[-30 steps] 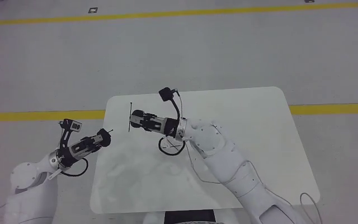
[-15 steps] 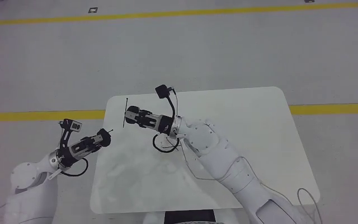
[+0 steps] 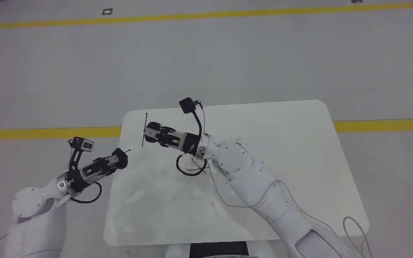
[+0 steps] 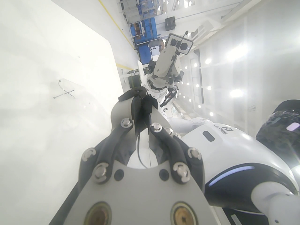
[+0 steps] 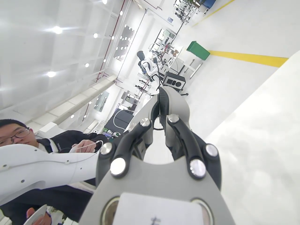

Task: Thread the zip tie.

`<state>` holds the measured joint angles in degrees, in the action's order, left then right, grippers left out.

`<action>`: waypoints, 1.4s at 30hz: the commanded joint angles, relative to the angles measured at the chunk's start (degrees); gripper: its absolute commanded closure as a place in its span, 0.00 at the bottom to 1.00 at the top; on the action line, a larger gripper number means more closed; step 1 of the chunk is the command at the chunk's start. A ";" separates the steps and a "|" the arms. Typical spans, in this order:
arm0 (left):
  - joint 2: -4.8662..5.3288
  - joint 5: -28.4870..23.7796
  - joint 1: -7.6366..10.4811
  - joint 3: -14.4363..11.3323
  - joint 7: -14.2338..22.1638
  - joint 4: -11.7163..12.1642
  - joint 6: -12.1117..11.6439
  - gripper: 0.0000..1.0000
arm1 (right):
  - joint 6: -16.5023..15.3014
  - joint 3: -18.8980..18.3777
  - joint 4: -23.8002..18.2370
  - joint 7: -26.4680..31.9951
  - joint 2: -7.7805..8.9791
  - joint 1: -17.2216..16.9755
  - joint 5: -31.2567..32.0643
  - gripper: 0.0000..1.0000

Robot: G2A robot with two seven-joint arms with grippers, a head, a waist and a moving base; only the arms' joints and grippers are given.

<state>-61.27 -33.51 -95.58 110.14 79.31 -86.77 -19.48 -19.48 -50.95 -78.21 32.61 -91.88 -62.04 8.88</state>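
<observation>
Compared with a second ago, we see the right gripper [image 3: 150,134] has shifted left and slightly farther away, carrying the zip tie [image 3: 146,119] with it. Over the last half second nothing has moved. The right gripper's fingers are clamped on the zip tie, which hangs over the far-left corner of the table [image 3: 290,129]. The tie lies crosswise in the fingers, with one end sticking out on the far side and the other on the near side. The left gripper [image 3: 121,158] sits off the table's left edge, nearer and left of the tie and well apart from it. Its fingers are drawn together, and we cannot tell whether they pinch anything.
</observation>
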 commanded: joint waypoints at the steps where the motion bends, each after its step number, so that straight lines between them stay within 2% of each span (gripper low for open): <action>1: -0.04 0.36 0.02 -0.43 -1.21 -0.28 0.22 1.00 | 0.24 0.10 -0.48 -1.00 0.05 -0.44 0.75 1.00; 10: -0.59 1.49 -1.69 -2.74 -7.33 -3.46 0.00 1.00 | 1.86 1.32 -2.75 -12.60 0.22 -3.38 10.44 1.00; 14: -1.33 3.93 -2.44 -3.77 -11.63 -5.04 0.00 1.00 | 3.74 2.26 -3.92 -20.31 0.08 -4.90 16.10 1.00; 18: -2.14 5.67 -2.55 -4.81 -15.65 -5.93 0.00 1.00 | 5.33 3.30 -4.25 -24.95 -0.09 -5.64 20.25 1.00; 22: -2.97 6.25 -2.27 -5.67 -18.16 -6.32 0.00 1.00 | 6.44 4.13 -4.26 -28.93 -0.30 -6.22 23.24 1.00; 29: -4.36 6.07 -1.63 -7.77 -19.55 -5.73 0.00 1.00 | 8.76 5.55 -3.39 -30.95 -0.57 -6.78 26.86 1.00; 30: -4.41 7.11 -1.55 -8.23 -18.62 -5.72 0.00 1.00 | 8.76 5.55 -3.39 -30.95 -0.57 -6.78 26.86 1.00; 40: -4.41 7.11 -1.55 -8.23 -18.62 -5.72 0.00 1.00 | 8.76 5.55 -3.39 -30.95 -0.57 -6.78 26.86 1.00; 42: -4.47 7.42 -1.64 -9.11 -20.15 -5.82 0.44 1.00 | 8.76 5.55 -3.39 -30.95 -0.57 -6.78 26.86 1.00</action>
<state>-65.70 -26.31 -97.14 101.62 60.17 -92.50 -19.29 -10.72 -45.40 -81.60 1.66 -92.45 -68.83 35.73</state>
